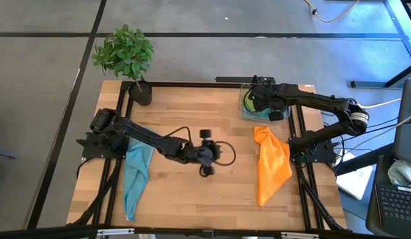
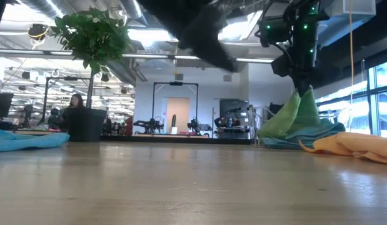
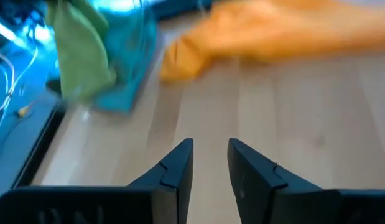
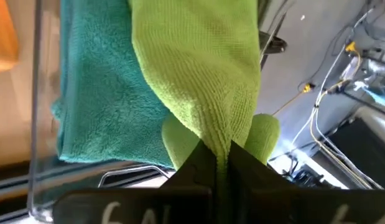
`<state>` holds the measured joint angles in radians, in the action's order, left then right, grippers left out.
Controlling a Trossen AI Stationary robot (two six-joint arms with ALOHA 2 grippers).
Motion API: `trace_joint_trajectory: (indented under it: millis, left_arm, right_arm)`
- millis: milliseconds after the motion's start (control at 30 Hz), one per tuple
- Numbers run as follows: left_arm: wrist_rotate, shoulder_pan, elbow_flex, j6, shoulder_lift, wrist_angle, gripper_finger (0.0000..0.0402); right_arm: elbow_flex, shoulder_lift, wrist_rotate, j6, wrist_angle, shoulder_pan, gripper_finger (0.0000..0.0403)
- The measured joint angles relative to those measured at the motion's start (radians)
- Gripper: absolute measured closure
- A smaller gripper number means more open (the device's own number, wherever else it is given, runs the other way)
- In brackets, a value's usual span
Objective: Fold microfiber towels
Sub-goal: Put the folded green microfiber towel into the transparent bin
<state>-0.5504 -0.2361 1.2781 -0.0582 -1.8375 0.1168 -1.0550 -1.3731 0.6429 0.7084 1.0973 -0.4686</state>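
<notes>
My right gripper [image 4: 220, 163] is shut on a lime green towel [image 4: 204, 74] above the clear bin [image 1: 248, 109] at the table's far right; a teal towel [image 4: 99, 106] lies in the bin beneath it. An orange towel [image 1: 271, 162] lies crumpled on the table's right side. A light blue towel [image 1: 135, 169] lies on the left side, partly under my left arm. My left gripper [image 1: 206, 154] hovers over the table's middle, open and empty [image 3: 211, 163]. My right gripper pinches a gathered bunch of the lime green towel [image 4: 218, 140] between its two fingers, coming from above and pointing down. The towel hangs below the fingers as a cone [image 2: 292, 112], and its lower part rests on the teal towel in the bin.
A potted plant [image 1: 129, 60] stands at the table's far left corner. Black frame rails [image 1: 112, 159] run along the table's left and right sides. Bare wood shows in the table's middle and near part [image 1: 205, 199].
</notes>
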Motion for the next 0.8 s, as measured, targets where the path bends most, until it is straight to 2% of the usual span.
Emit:
trace_joint_trajectory:
  millis: [133, 233, 300, 500, 600, 800]
  left_arm:
    - [0.089, 0.061, 0.000, -0.097, -0.045, -0.235, 0.0303]
    - [0.202, 0.144, 0.000, -0.137, -0.090, -0.349, 0.0291]
    - [0.236, 0.198, 0.000, -0.181, -0.121, -0.407, 0.0280]
    - [0.348, 0.306, 0.000, -0.344, -0.205, -0.683, 0.0250]
    - [0.375, 0.343, 0.000, -0.394, -0.242, -0.741, 0.0237]
    - [0.381, 0.431, 0.072, -0.417, -0.307, -0.755, 0.0220]
  right_arm:
    - [0.000, 0.000, -0.016, -0.081, 0.009, 0.001, 0.0392]
    - [0.000, 0.000, -0.017, -0.137, 0.008, 0.001, 0.0392]
    - [0.000, 0.000, -0.022, -0.169, 0.005, 0.001, 0.0392]
    - [0.000, 0.026, -0.169, -0.271, -0.069, 0.001, 0.0392]
    - [0.000, 0.066, -0.226, -0.307, -0.146, 0.001, 0.0392]
    - [-0.001, 0.153, -0.227, -0.344, -0.233, 0.000, 0.0391]
